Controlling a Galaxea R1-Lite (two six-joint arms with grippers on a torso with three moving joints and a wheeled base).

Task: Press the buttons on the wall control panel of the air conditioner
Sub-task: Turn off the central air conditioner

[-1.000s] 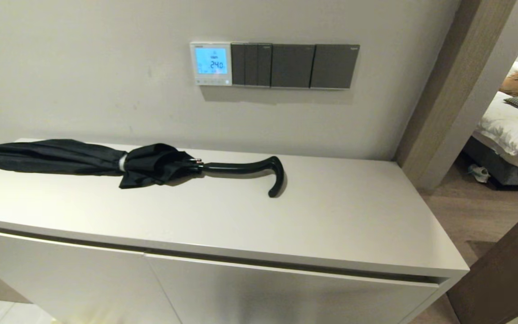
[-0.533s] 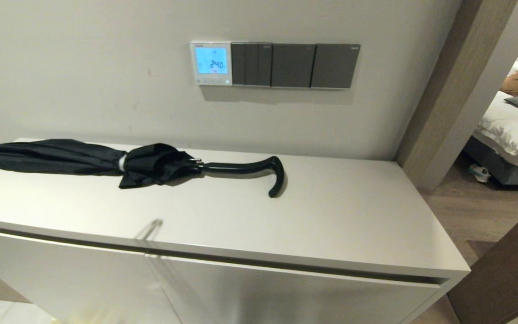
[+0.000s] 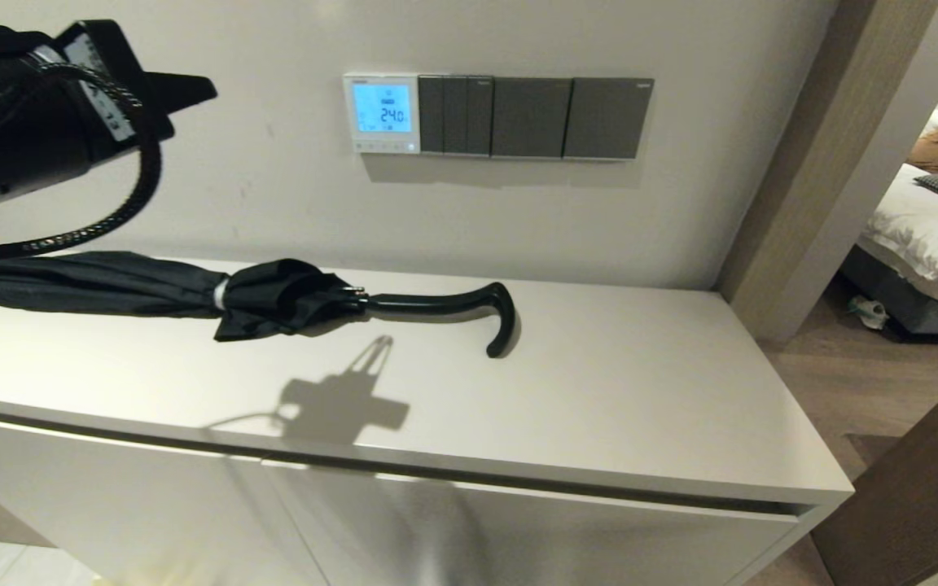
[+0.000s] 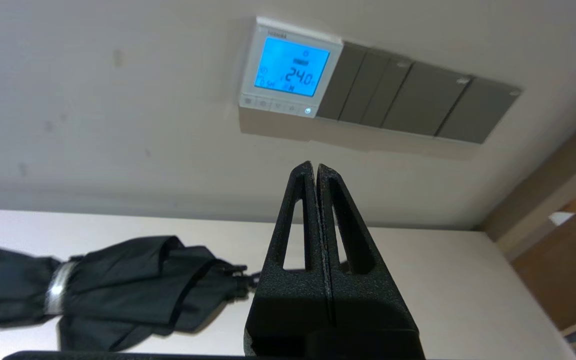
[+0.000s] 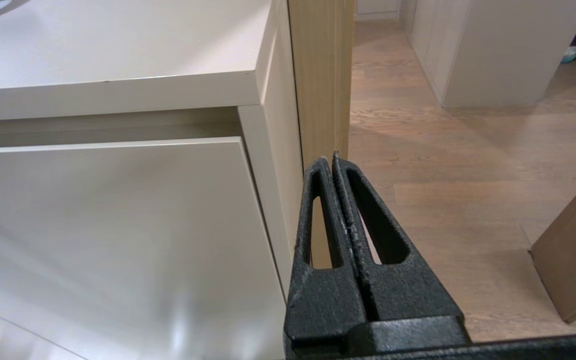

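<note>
The white wall control panel (image 3: 381, 113) hangs on the wall above the cabinet, its screen lit blue and reading 24.0. A row of tiny pale buttons (image 3: 383, 147) runs along its bottom edge. It also shows in the left wrist view (image 4: 290, 67), with the buttons (image 4: 277, 105) below the screen. My left gripper (image 3: 207, 85) is raised at the upper left, shut and empty, well to the left of the panel and short of the wall; in the left wrist view (image 4: 315, 168) its tips sit below the panel. My right gripper (image 5: 331, 158) is shut and empty, parked low beside the cabinet's right end.
Dark grey switch plates (image 3: 534, 118) adjoin the panel on its right. A folded black umbrella (image 3: 216, 297) with a hooked handle lies on the white cabinet top (image 3: 599, 391) under the panel. A wooden door frame (image 3: 827, 163) stands at the right.
My left arm has risen into the head view at the upper left and moved right toward the panel. Its shadow has grown on the cabinet top. Nothing else moved.
</note>
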